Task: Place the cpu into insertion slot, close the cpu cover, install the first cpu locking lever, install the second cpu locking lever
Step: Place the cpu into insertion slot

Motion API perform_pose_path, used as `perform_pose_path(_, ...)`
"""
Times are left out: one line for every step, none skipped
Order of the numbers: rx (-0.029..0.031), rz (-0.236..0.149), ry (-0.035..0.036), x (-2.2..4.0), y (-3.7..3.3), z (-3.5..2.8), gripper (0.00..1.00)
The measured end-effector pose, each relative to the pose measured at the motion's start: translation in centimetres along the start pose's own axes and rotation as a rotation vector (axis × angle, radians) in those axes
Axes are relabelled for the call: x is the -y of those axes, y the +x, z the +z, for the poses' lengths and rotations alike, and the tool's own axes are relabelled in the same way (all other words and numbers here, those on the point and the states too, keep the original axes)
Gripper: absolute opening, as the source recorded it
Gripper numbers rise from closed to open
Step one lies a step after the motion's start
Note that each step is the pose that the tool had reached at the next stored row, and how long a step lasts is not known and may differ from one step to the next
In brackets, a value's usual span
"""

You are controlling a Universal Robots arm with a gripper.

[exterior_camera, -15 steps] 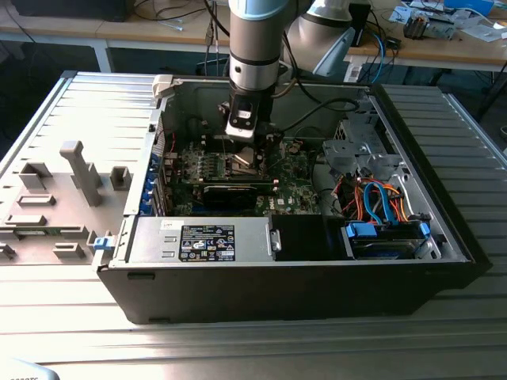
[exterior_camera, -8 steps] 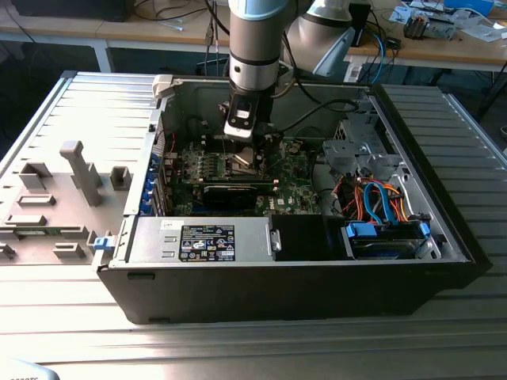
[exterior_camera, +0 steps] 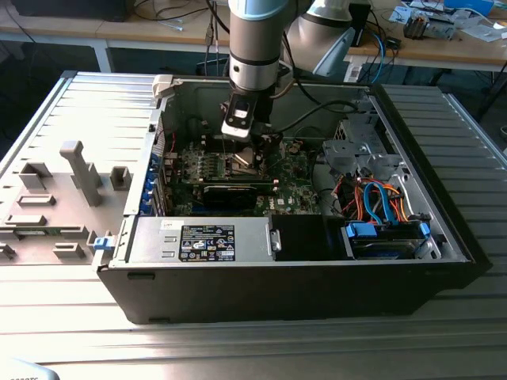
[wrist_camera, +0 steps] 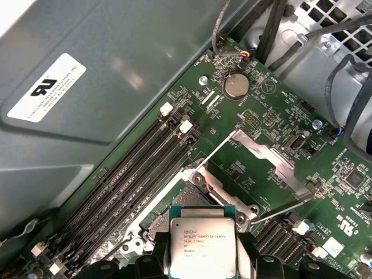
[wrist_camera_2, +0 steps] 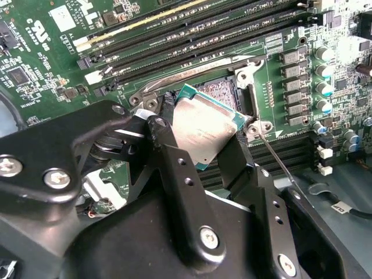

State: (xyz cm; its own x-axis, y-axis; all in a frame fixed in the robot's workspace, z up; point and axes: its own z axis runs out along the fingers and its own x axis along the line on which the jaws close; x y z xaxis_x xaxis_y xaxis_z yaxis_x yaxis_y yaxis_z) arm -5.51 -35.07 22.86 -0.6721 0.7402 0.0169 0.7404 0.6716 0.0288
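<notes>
CPU (wrist_camera_2: pixel 203 131), a flat square chip with a matte silvery top and a green rim, is clamped on two opposite edges between the black fingers (wrist_camera_2: pixel 174 168) of the gripper (wrist_camera_2: pixel 202 142). It is held over the insertion slot (wrist_camera_2: pixel 225 90), a dark pin field in a silvery metal frame on the green motherboard (wrist_camera_2: pixel 52 52). Long black memory slots (wrist_camera_2: pixel 192 35) run close beside one frame edge.
</notes>
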Motion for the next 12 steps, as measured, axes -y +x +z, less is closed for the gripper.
perform_pose_path(0.0002, 0.004, -0.0001, 0.00, 0.00, 0.00, 0.54)
perform_pose_path(0.0003, 0.009, -0.0002, 0.00, 0.00, 0.00, 0.54)
perform_pose_path(0.0006, 0.019, -0.0003, 0.00, 0.00, 0.00, 0.54)
perform_pose_path(0.0008, 0.026, -0.0005, 0.00, 0.00, 0.00, 0.54)
perform_pose_path(0.0020, 0.068, -0.0012, 0.00, 0.00, 0.01, 0.54)
perform_pose_path(0.0032, 0.111, -0.0018, 0.00, 0.00, 0.01, 0.54)
perform_pose_path(0.0047, 0.163, -0.0028, 0.00, 0.00, 0.02, 0.54)
perform_pose_path(0.0054, 0.184, -0.0031, 0.00, 0.00, 0.02, 0.54)
perform_pose_path(0.0055, 0.189, -0.0032, 0.00, 0.00, 0.02, 0.54)
perform_pose_path(0.0056, 0.192, -0.0033, 0.00, 0.00, 0.02, 0.54)
perform_pose_path(0.0057, 0.195, -0.0032, 0.00, 0.00, 0.02, 0.54)
perform_pose_path(0.0058, 0.199, -0.0033, 0.00, 0.00, 0.02, 0.54)
